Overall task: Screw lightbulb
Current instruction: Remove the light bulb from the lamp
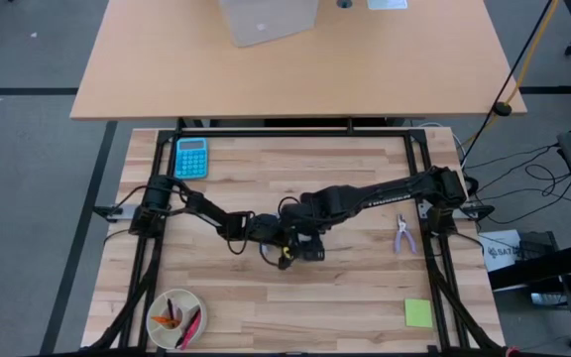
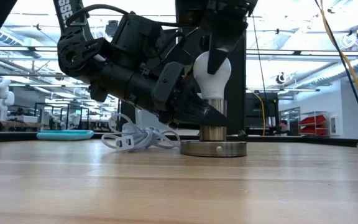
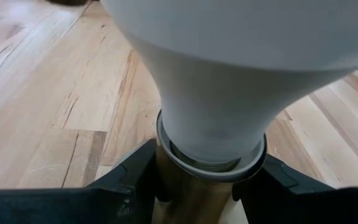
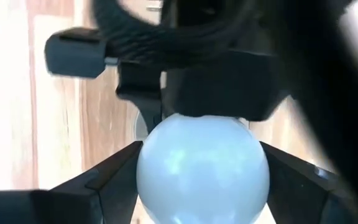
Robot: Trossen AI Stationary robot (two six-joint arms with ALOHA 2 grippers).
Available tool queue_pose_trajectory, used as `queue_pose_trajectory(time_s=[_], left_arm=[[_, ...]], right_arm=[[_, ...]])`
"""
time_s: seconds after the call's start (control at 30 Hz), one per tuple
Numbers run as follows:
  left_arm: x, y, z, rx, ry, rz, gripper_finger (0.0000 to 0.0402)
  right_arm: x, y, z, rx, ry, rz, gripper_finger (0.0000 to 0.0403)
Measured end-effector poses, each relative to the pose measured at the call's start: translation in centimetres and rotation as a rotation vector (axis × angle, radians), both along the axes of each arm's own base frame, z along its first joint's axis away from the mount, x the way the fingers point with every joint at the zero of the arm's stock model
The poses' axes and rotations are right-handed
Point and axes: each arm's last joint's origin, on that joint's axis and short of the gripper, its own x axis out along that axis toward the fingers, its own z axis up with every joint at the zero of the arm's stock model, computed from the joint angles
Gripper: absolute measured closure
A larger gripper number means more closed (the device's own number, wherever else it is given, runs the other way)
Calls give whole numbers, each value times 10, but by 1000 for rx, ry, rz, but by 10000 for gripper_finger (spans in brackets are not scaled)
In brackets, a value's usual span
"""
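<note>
The white lightbulb point(image 2: 211, 73) stands upright, its narrow end down in the metal socket's barrel point(image 2: 213, 127), which rises from a round flat disc point(image 2: 213, 149) on the table. My right gripper point(image 4: 201, 180) comes down from above and is part open around the bulb's globe point(image 4: 201, 165). My left gripper point(image 3: 197, 199) reaches in low from the table's left and is shut on the socket barrel below the bulb. In the high view both grippers point(image 1: 278, 246) point(image 1: 307, 241) meet at the table's middle and hide the bulb. My left gripper pinches the socket's barrel point(image 3: 182, 202) between its two fingers point(image 3: 126, 183), just under the bulb's collar. It comes nearly level from the table's left. The socket stands upright with its disc on the table. My right gripper has the bulb's round globe point(image 4: 160, 174) between its two fingers point(image 4: 104, 180), one on either side. The fingers point down from above. The bulb stands upright with its lower end in the socket.
A white coiled cable point(image 2: 138, 138) lies beside the socket. A teal calculator point(image 1: 190, 157) lies far left, pliers point(image 1: 402, 234) at the right, a green note point(image 1: 418, 313) near right, and a bowl with small things point(image 1: 174, 319) near left.
</note>
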Motion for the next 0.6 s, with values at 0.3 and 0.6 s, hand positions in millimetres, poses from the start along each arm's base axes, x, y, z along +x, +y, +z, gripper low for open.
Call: queue_pose_trajectory(time_s=[0.3,0.6], left_arm=[[0,0,0,13,-2,-22,227],[0,-1,0,3,-1,-23,227]], right_arm=[[1,-1,0,-107,-24,388,128],[1,-1,0,-129,-21,398,124]])
